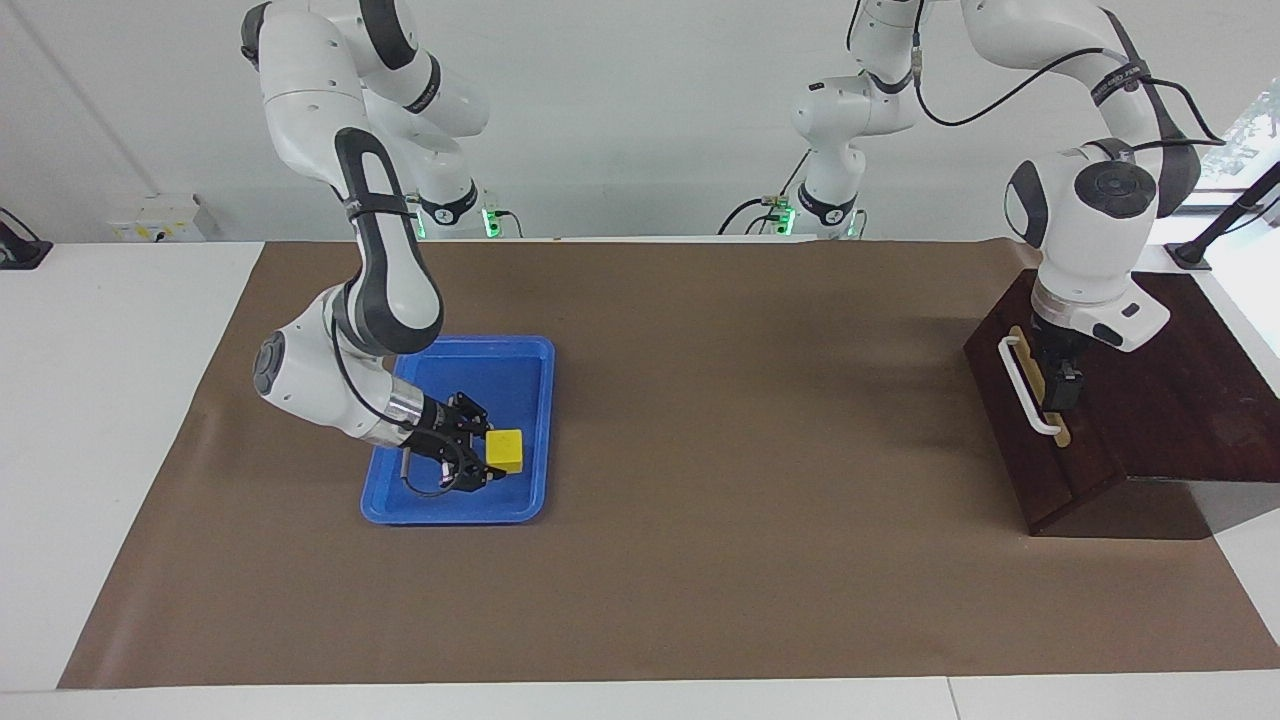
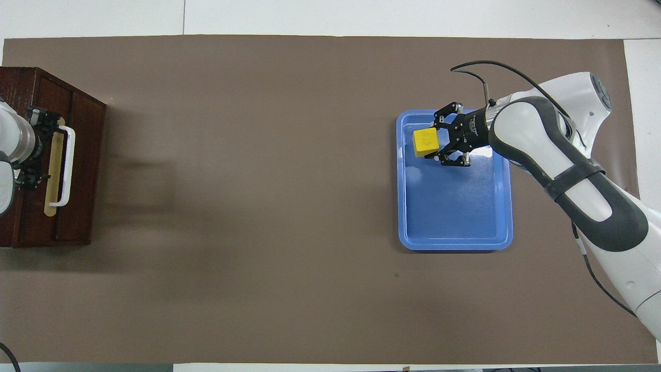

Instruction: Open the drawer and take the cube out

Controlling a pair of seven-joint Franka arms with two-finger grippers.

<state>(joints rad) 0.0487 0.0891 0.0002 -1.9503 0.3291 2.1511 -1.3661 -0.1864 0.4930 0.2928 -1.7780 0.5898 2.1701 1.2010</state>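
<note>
The drawer (image 1: 1008,405) sits pushed shut in the dark brown box (image 1: 1180,370) at the left arm's end of the table, its front flush with the box. My left gripper (image 1: 1060,388) stands open at the tan strip just above the white handle (image 1: 1022,385), fingers spread along the front (image 2: 77,170). The yellow cube (image 1: 503,451) is held low inside the blue tray (image 1: 455,518), at the tray's end farther from the robots. My right gripper (image 1: 490,455) is shut on the cube (image 2: 426,142). I cannot tell whether the cube touches the tray floor.
A brown mat (image 1: 740,450) covers the table between the box and the blue tray (image 2: 454,245). White table surface borders the mat. The right arm's elbow hangs over the mat beside the tray.
</note>
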